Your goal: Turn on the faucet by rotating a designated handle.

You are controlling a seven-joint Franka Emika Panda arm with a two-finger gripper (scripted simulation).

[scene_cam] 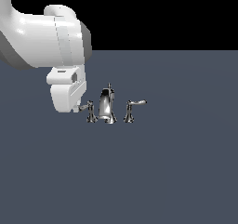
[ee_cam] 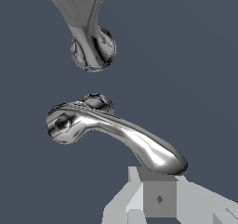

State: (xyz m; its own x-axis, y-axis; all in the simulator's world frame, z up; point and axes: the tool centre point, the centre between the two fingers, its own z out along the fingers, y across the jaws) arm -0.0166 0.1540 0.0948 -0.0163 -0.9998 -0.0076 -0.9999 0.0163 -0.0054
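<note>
The chrome faucet (scene_cam: 108,105) stands on the dark floor with its tall curved spout (ee_cam: 88,37) in the middle. The handle (scene_cam: 89,110) stands at the exterior view's left of the spout, with its slim arm pointing left. In the wrist view the handle (ee_cam: 116,132) fills the middle, and its arm tip lies right against my fingertips (ee_cam: 159,197). My gripper (scene_cam: 76,108) hangs at the tip of that arm. Its jaws look closed together with no gap and hold nothing. The twin handle (scene_cam: 130,109) points right.
My large white arm (scene_cam: 46,37) fills the upper part of the exterior view's left. The faucet set stands on a flat dark grey floor (scene_cam: 176,172).
</note>
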